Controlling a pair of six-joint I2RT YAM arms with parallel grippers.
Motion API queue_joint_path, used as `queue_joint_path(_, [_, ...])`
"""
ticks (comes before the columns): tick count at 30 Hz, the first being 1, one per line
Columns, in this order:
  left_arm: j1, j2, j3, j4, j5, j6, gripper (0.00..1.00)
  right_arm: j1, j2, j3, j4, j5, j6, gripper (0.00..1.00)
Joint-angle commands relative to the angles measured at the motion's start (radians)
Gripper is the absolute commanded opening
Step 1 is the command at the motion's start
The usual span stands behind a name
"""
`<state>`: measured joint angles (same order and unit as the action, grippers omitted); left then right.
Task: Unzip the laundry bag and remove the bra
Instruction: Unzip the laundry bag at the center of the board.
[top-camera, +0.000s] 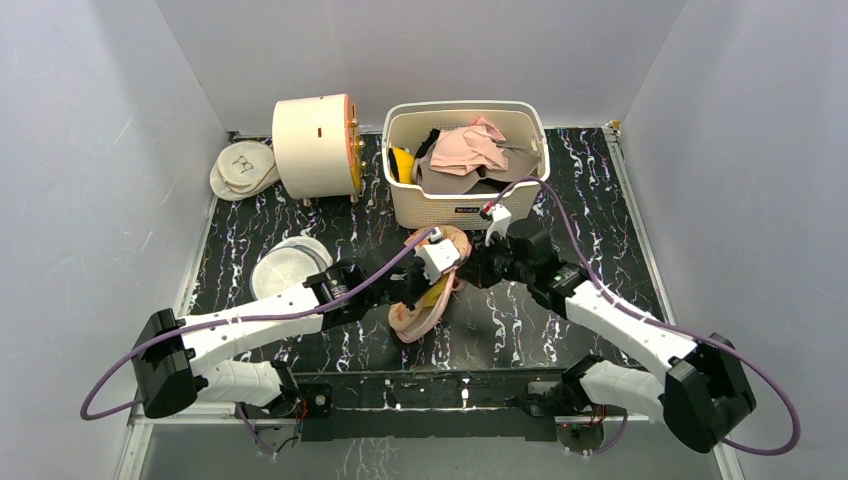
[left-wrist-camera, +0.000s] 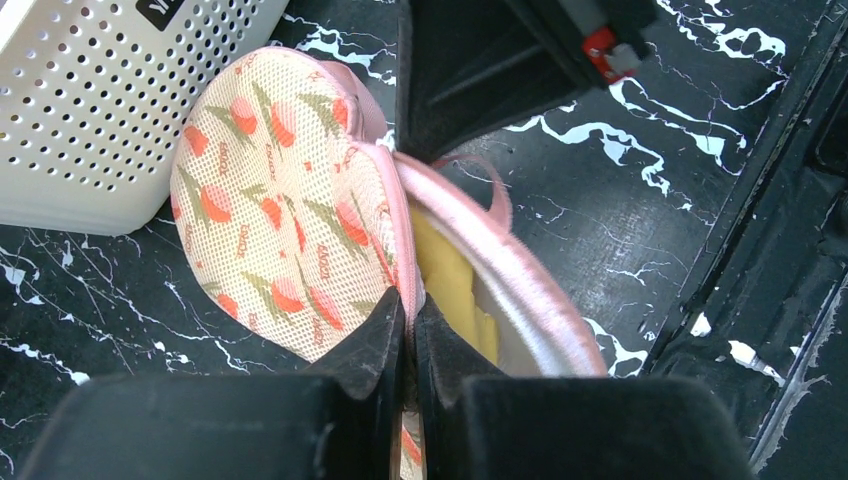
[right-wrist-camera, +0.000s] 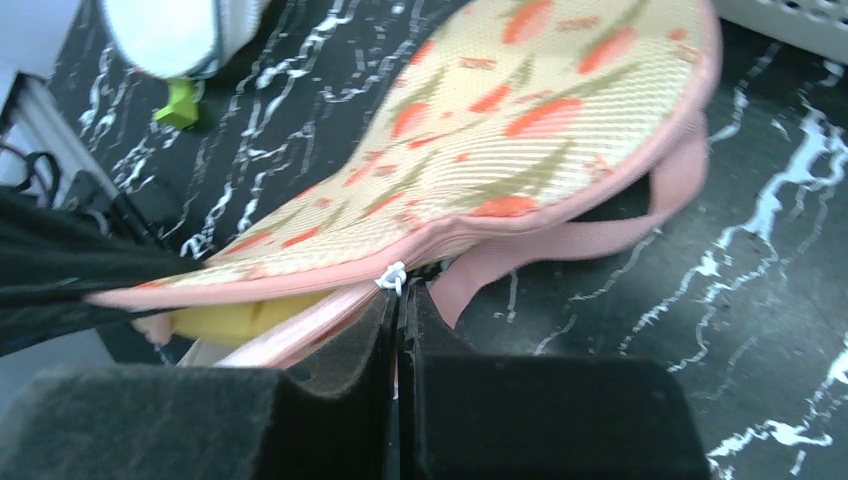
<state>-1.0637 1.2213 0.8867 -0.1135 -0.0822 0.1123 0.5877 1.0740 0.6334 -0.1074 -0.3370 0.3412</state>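
Two grips | left fingers (left-wrist-camera: 368, 345): laundry bag (left-wrist-camera: 270, 200) rim | right fingers (right-wrist-camera: 445, 390): zipper pull (right-wrist-camera: 395, 277)

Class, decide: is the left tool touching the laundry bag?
Touching. The left wrist view shows the left tool closed on the pink-trimmed edge of the laundry bag, with no gap.

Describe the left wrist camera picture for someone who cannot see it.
The left gripper is pinched shut on the pink-trimmed edge of a floral laundry bag, which gapes open to show something yellow inside. Behind it are a black marbled table and a white perforated basket at upper left.
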Motion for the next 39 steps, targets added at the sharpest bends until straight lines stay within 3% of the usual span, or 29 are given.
queue_joint_path(1, [0.001,-0.032,0.037,-0.006,-0.011,0.009,0.00,-0.079,0.048,0.054,-0.022,0.062,0.000,0.00])
queue_joint_path(5, [0.001,-0.034,0.037,-0.008,-0.017,0.012,0.00,-0.150,0.058,0.058,-0.013,0.020,0.002,0.00])
queue_joint_path(15, [0.001,0.001,0.059,-0.033,-0.011,0.016,0.02,-0.149,-0.032,0.026,0.058,-0.181,-0.033,0.00])
queue_joint_path(22, [0.001,0.019,0.069,-0.046,0.043,0.009,0.43,-0.123,-0.069,0.007,0.094,-0.222,-0.010,0.00])
queue_joint_path(26, [0.001,-0.011,0.047,-0.012,0.128,-0.005,0.55,-0.083,-0.057,0.008,0.114,-0.208,0.004,0.00])
queue_joint_path(30, [0.000,-0.026,0.026,0.022,0.130,-0.022,0.61,-0.039,-0.044,0.009,0.130,-0.186,0.015,0.00])
queue_joint_path(39, [0.001,0.073,0.078,-0.036,0.052,-0.038,0.62,0.008,-0.043,0.018,0.132,-0.162,0.029,0.00])
